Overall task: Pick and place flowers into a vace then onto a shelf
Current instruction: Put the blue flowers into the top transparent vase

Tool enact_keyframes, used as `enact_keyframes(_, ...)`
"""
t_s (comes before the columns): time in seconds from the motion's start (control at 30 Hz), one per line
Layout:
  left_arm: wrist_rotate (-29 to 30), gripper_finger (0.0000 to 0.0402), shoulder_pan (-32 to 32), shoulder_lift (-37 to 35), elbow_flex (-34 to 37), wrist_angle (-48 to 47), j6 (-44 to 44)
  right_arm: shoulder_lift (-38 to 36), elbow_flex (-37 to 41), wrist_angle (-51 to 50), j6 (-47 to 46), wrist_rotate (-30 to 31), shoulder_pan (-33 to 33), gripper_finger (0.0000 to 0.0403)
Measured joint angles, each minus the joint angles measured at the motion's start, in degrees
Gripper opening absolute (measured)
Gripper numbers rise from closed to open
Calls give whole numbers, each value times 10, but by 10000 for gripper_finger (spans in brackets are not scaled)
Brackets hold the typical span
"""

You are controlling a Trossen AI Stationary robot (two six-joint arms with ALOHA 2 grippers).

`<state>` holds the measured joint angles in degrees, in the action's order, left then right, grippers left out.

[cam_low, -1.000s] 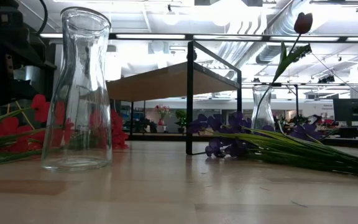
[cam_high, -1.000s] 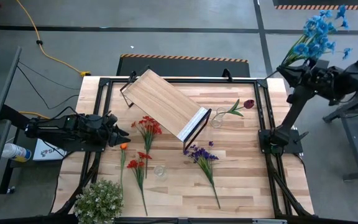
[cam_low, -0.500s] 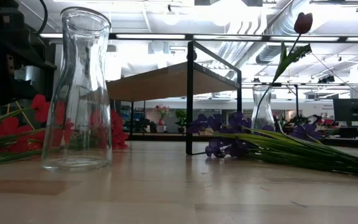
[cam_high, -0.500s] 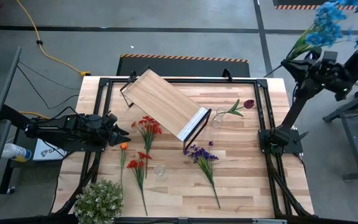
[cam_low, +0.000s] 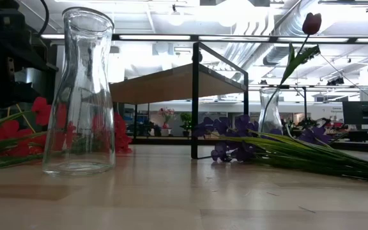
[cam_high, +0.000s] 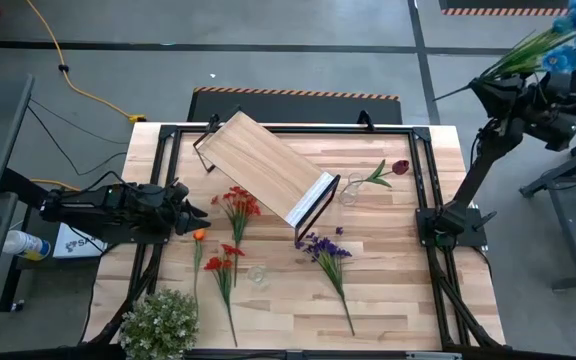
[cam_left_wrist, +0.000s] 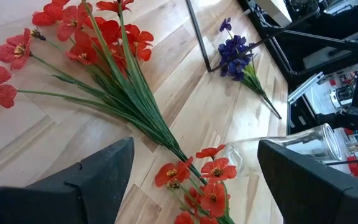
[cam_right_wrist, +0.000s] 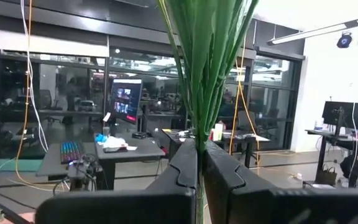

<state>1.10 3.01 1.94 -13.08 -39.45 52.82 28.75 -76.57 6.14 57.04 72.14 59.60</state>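
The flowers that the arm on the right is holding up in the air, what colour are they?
Blue blooms on green stems, best seen in the high view.

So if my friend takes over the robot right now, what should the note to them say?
Right gripper: shut on the blue flowers, held high, off the table's right edge.
Left gripper: open, low over the red flowers.
Lying on the table: orange flower, more red flowers, purple flowers.
Done: dark red flower stands in the vase by the shelf.
Left: the near vase is empty; nothing is on the shelf.
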Motion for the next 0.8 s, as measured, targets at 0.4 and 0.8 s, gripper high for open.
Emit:
enact_keyframes(0.4, 1, 376, 0, 0, 0, 0, 0, -5, 96, 9, -39, 56, 0, 0)
enact_keyframes(0.8, 1, 376, 0, 0, 0, 0, 2, -16, 189, 47, -120, 55, -93, 0)
